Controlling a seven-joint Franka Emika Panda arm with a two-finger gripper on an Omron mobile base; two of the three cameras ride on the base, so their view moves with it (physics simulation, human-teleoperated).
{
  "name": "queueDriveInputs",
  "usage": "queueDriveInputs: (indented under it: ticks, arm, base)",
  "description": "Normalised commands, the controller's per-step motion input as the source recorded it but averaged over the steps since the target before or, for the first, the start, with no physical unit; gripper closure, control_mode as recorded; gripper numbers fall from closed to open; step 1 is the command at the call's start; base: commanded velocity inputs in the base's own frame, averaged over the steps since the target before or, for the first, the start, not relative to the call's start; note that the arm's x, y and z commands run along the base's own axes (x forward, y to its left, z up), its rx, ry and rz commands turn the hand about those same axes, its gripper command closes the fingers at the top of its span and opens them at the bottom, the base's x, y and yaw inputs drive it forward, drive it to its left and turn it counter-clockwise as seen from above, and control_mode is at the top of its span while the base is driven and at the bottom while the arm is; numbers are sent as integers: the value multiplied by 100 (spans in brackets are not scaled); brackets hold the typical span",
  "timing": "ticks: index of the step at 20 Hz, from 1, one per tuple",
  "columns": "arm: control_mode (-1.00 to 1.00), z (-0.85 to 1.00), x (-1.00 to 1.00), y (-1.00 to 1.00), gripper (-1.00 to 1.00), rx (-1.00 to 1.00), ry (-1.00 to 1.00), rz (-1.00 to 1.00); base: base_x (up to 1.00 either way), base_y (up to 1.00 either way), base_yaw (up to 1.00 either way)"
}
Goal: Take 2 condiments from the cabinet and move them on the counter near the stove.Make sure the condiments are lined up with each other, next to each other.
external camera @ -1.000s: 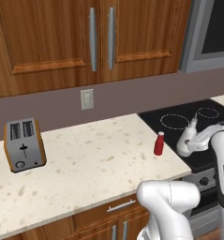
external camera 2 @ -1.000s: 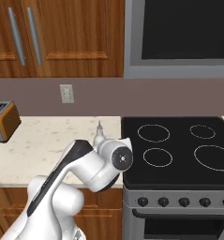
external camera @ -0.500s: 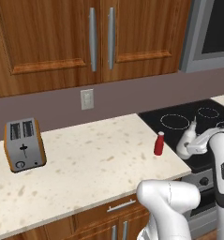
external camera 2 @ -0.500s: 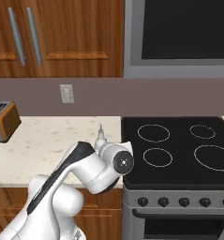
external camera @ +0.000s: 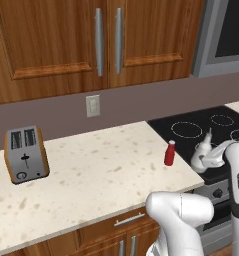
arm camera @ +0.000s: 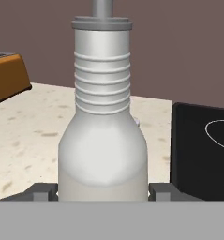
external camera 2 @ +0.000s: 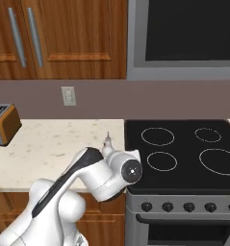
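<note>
Presently, the gripper (arm camera: 103,190) sits at the bottom centre of the hand view, its two dark fingertips (arm camera: 43,190) pressed against either side of the whitish bottle (arm camera: 103,140); jaws are clamped on the bottle's lower body. Bottle fills the centre of that frame: pear-shaped, ribbed neck, collar at the top, nozzle base running out of the upper edge.

Left base view: whitish bottle (external camera: 202,152) appears at centre right, upright or nearly so, thin nozzle pointing up, over the front left part of the stove (external camera: 191,131), close to the counter edge. Whether it rests on the cooktop or hangs above it, cannot tell. White arm wraps around it from the lower right.

Right base view: only the bottle's nozzle and neck show above the arm's wrist, centre frame, just left of the stove (external camera 2: 184,158).

Red bottle (external camera: 169,153) stands upright on the counter (external camera: 91,170), centre right of the left base view, just beside the stove's left edge and near the whitish bottle; the two are apart, not touching.

Further out: toaster (external camera: 25,154) at far left on the counter; wall outlet (external camera: 93,105) above the counter on the backsplash; upper cabinet doors (external camera: 86,40) w/ silver bar handles, shut; microwave (external camera 2: 184,38) at upper right of the right base view.
</note>
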Motion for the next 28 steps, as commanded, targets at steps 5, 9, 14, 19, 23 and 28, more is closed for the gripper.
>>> queueDriveInputs:
  ticks: [5,9,14,19,23,28]
  arm:
    - [-100,-16,1,-18,100,0,0,4]
    - [-100,-14,9,-16,100,0,0,7]
    - [-100,-10,18,-5,100,0,0,3]
    - [-100,-14,21,-2,100,0,0,2]
    - [-100,-15,21,0,100,0,0,1]
    - [-100,-14,19,0,100,0,0,0]
  base:
    - [0,0,0]
    - [0,0,0]
    - [0,0,0]
    - [0,0,0]
    - [0,0,0]
    - [0,0,0]
